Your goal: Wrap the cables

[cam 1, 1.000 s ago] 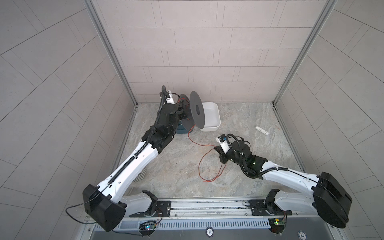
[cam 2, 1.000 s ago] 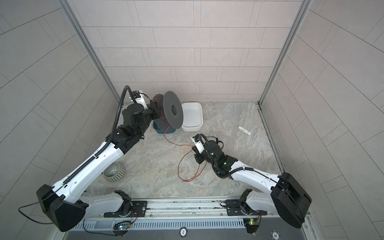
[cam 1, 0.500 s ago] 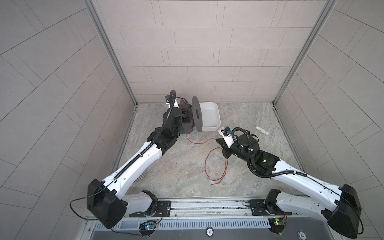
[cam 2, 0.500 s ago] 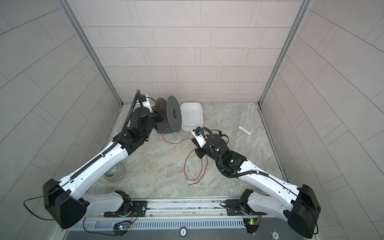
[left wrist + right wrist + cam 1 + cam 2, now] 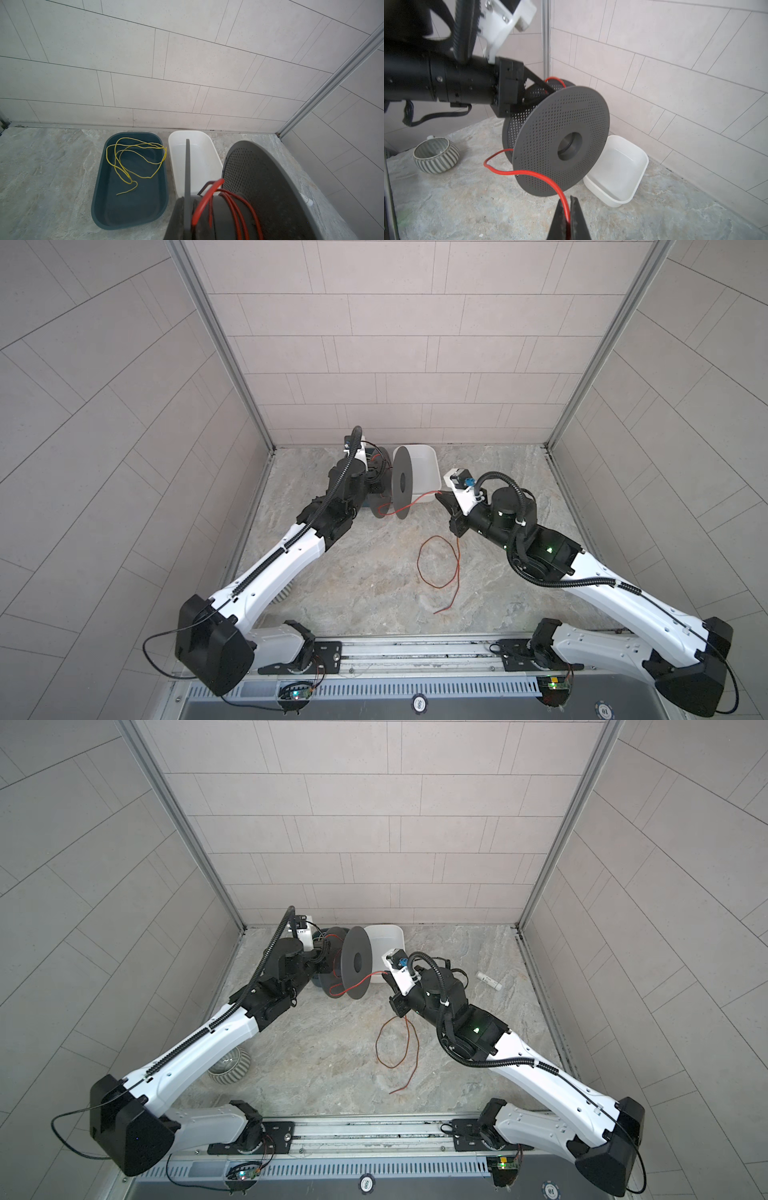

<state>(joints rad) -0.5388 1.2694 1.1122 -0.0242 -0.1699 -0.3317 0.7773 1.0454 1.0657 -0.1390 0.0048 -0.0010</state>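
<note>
The right gripper (image 5: 568, 216) pinches the thin red-orange wire (image 5: 529, 172); the left gripper (image 5: 542, 95) clamps the grey perforated plastic spool (image 5: 550, 135). Risk: slack wire may slip over the flange, unwinding turns.

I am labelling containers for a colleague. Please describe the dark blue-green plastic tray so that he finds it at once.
Follow the tiled back wall down to the floor. At its foot two oblong containers lie side by side: the dark blue-green plastic tray and a white plastic tub. Only the tray is dark and holds a thin yellow wire.
</note>
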